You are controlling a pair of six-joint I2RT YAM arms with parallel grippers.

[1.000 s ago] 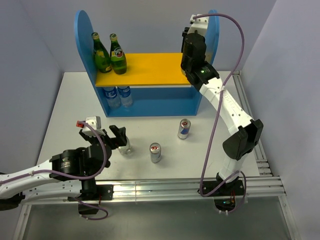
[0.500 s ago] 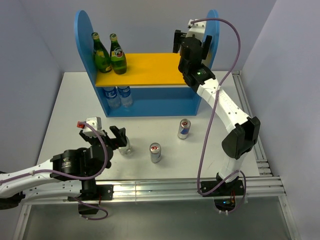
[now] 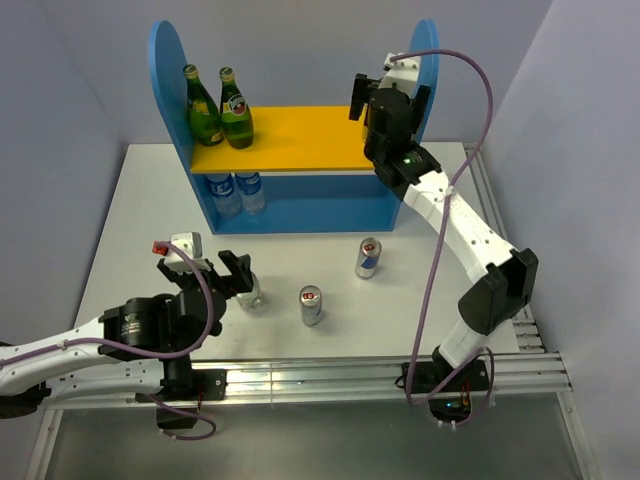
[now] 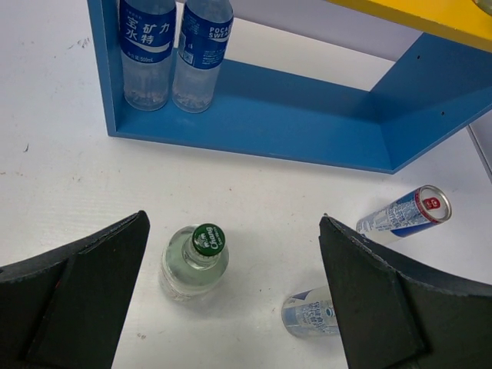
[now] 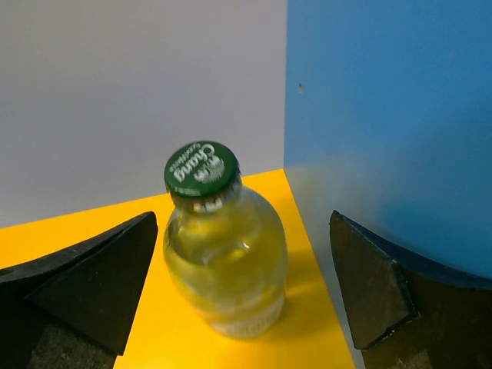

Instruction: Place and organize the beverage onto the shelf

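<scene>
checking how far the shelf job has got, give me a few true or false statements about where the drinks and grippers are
1. Both dark green bottles stand on the yellow top board. True.
2. Both cans are on the lower tier. False: they stand on the table.
3. The right gripper is clamped on a bottle. False: it is open, its jaws either side of a green-capped bottle that stands on the yellow top board.
4. A second green-capped bottle stands on the table by the open left gripper. True.
5. The water bottles sit at the right end of the lower tier. False: they are at its left end.
</scene>
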